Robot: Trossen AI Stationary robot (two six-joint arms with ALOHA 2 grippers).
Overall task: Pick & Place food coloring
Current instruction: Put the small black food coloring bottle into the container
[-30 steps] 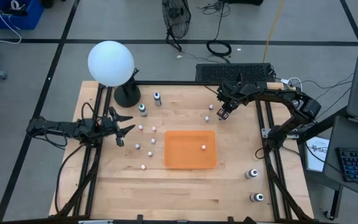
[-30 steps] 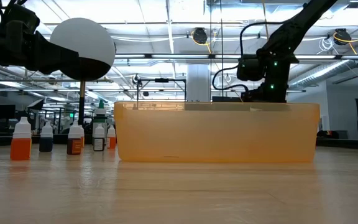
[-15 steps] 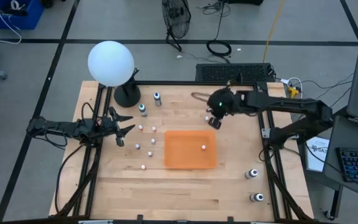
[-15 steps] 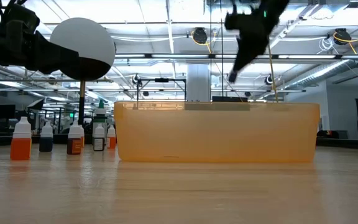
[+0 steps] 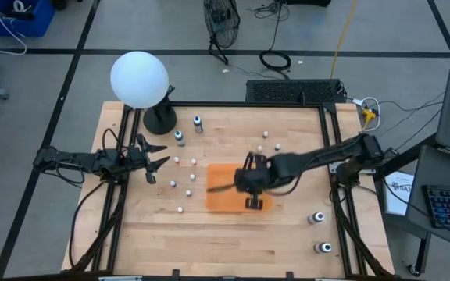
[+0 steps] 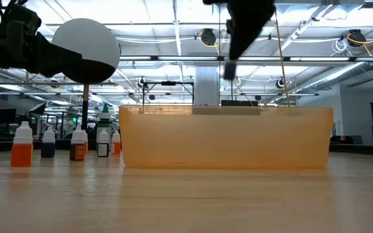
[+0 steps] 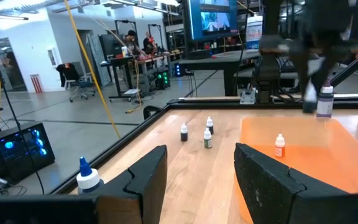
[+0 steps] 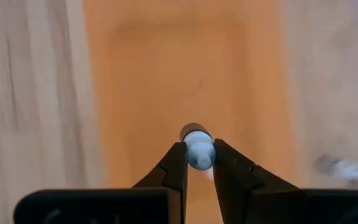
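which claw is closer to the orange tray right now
Right. The right claw hangs directly above the orange tray, shut on a small bottle. The left claw waits open off the tray's left side, beyond the loose bottles.

Wooden table (image 5: 233, 234): tray (image 5: 223, 201), bottles (image 5: 179, 137), perhaps lamp (image 5: 140, 80).

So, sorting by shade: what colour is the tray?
Orange tray, clearest in the high view.
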